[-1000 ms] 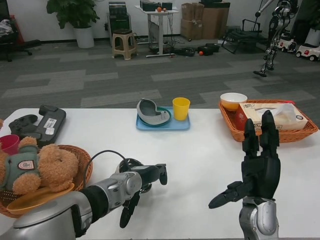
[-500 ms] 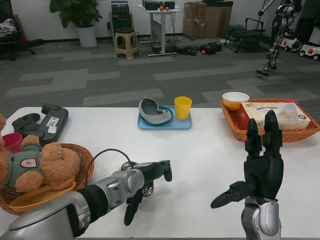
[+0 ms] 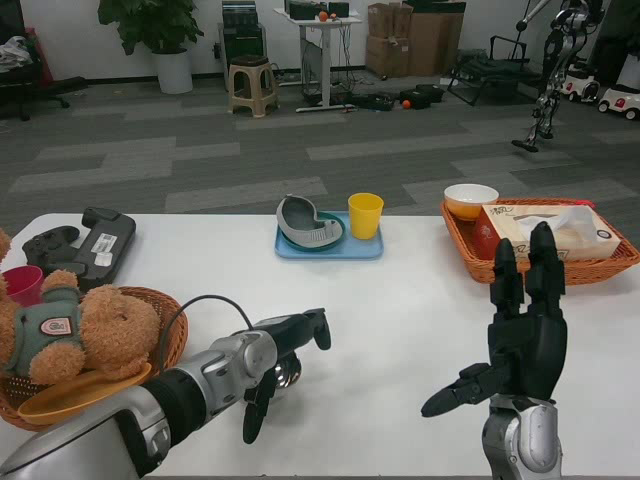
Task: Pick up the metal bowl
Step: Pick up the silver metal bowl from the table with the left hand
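Observation:
A small shiny metal bowl (image 3: 286, 372) shows only in part on the white table (image 3: 400, 300), under my left hand (image 3: 285, 345). That hand lies over the bowl with its fingers stretched right and the thumb hanging toward the front edge. No closed grip on the bowl shows. My right hand (image 3: 525, 340) stands upright over the table's right front, fingers spread, holding nothing.
A blue tray (image 3: 330, 245) at the table's middle back carries a tilted grey bowl (image 3: 305, 222) and a yellow cup (image 3: 364, 215). A wicker basket (image 3: 165, 315) with a teddy bear (image 3: 80, 335) sits left. Another basket (image 3: 545, 265) with a tissue box stands right. A black controller (image 3: 85, 240) lies far left.
My left hand's fingertips have drawn back a little to the left and up over the bowl. The right hand has stayed where it was.

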Tool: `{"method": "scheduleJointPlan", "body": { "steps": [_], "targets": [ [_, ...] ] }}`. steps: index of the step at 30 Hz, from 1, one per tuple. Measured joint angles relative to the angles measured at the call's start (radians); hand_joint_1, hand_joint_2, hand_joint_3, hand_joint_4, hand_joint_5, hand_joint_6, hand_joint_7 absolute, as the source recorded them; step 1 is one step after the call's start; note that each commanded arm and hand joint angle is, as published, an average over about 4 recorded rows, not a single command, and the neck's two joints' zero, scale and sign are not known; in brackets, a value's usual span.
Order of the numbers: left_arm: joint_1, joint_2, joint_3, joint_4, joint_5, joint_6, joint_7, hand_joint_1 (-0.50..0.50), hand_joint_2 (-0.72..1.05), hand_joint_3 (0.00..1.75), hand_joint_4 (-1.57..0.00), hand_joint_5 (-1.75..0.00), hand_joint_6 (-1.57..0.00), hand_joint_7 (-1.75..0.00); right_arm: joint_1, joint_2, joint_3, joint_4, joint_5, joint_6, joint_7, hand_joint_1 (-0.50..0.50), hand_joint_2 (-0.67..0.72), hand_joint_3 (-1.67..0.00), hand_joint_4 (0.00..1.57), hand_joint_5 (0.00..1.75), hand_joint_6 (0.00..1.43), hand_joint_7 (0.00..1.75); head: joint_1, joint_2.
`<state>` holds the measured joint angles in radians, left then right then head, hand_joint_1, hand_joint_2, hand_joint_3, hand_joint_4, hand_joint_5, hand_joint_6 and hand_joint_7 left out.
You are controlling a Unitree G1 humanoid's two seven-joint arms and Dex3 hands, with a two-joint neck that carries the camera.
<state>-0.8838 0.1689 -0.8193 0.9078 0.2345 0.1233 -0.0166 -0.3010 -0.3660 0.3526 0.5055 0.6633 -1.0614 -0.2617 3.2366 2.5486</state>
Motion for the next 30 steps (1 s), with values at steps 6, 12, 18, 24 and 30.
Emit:
{"method": "scheduleJointPlan", "body": {
  "steps": [6, 12, 18, 24, 30],
  "targets": [
    [0.046, 0.017, 0.053, -0.066, 0.032, 0.027, -0.005, -0.5, -0.28, 0.0, -0.71, -1.75, 0.0, -1.54, 0.004, 0.0, 0.001, 0.0, 0.001, 0.0, 0.0, 0.0, 0.72, 0.0, 0.0, 0.0, 0.0, 0.09, 0.005, 0.003],
    [0.087, 0.044, 0.084, -0.138, 0.047, 0.038, -0.011, -0.5, -0.28, 0.0, -0.71, -1.75, 0.0, -1.54, 0.005, 0.0, 0.004, 0.0, 0.001, 0.0, 0.0, 0.0, 0.72, 0.0, 0.0, 0.0, 0.0, 0.1, 0.011, 0.002],
    [0.103, 0.047, 0.1, -0.179, 0.051, 0.04, -0.014, -0.5, -0.28, 0.0, -0.71, -1.75, 0.0, -1.54, 0.005, 0.0, 0.007, 0.0, 0.001, 0.0, 0.0, 0.0, 0.72, 0.0, 0.0, 0.0, 0.0, 0.07, 0.014, 0.002],
    [0.138, 0.063, 0.142, -0.259, 0.06, 0.043, -0.016, -0.5, -0.19, 0.0, -0.47, -1.75, 0.0, -1.47, 0.006, -0.001, 0.009, 0.0, 0.001, 0.0, -0.001, 0.0, 0.72, 0.0, 0.0, 0.0, 0.0, 0.14, 0.014, 0.004],
    [0.244, 0.082, 0.293, -0.462, 0.106, 0.045, -0.016, -0.5, -0.17, 0.0, -0.04, -1.75, 0.0, -1.17, 0.009, -0.002, 0.011, -0.002, 0.003, -0.003, -0.001, 0.0, 0.72, 0.0, 0.0, 0.0, 0.0, 0.1, 0.011, 0.0]
  ]
}}
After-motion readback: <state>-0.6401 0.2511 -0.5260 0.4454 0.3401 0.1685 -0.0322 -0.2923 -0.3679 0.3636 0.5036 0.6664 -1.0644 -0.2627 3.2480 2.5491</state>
